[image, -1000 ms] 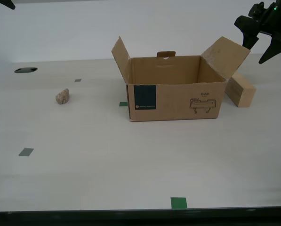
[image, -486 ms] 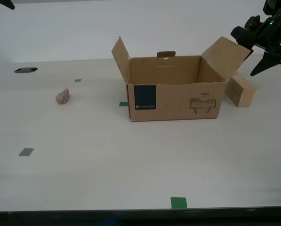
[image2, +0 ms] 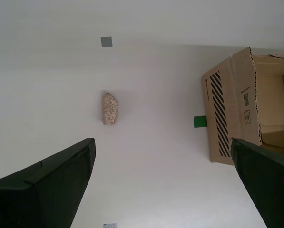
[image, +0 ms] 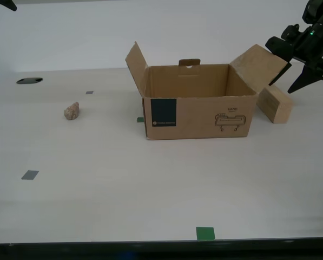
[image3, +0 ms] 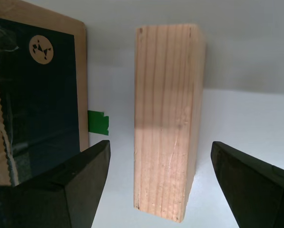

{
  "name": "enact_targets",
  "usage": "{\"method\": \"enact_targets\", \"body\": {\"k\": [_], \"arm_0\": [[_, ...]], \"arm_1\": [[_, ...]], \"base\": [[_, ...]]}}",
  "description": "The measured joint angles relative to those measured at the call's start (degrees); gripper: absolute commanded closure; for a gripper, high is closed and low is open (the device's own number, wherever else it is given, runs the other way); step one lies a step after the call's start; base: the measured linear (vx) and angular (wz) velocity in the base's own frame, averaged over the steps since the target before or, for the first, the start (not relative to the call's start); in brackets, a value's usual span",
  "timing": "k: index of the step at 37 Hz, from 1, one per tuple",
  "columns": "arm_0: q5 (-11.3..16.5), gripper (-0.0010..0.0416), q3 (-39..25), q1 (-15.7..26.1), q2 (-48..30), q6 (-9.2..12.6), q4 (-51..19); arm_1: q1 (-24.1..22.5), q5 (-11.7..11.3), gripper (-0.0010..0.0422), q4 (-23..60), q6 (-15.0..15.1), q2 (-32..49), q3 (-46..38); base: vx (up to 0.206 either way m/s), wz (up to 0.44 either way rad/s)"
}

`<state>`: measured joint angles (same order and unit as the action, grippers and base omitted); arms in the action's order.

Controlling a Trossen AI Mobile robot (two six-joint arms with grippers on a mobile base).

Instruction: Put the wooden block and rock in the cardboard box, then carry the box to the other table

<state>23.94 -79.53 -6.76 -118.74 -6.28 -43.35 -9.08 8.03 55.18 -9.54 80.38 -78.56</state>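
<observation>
The wooden block [image: 275,104] lies on the pale surface [image: 150,184] just beside the cardboard box [image: 196,108], under the box's raised flap at the exterior view's right — framed between the wide-spread jaws of my first end effector [image: 292,81], which grips nothing. The box stands open, its navy label facing front. Well apart at the exterior view's left sits the rock [image: 71,111], seen from above by my second end effector [image2: 163,183] — likewise spread wide and empty. Green tape marks [image: 205,233] dot the surface.
</observation>
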Motion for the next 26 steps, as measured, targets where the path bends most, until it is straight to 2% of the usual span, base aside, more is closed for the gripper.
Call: {"method": "enact_targets", "body": {"k": [12,19,26], "arm_0": [[0.0,0.0094,3.9,0.0,0.0,-0.6,3.9],[0.0,0.0106,4.6,0.0,0.0,-0.6,4.3],[0.0,0.0123,4.6,0.0,0.0,-0.6,4.4]], "arm_1": [[0.0,0.0,0.0023,0.2,0.2,3.5,0.1],[0.0,0.0,0.0023,-0.5,1.5,9.0,0.0],[0.0,0.0,0.0023,-5.3,2.4,16.6,0.1]], "base": [[0.0,0.0],[0.0,0.0],[0.0,0.0]]}}
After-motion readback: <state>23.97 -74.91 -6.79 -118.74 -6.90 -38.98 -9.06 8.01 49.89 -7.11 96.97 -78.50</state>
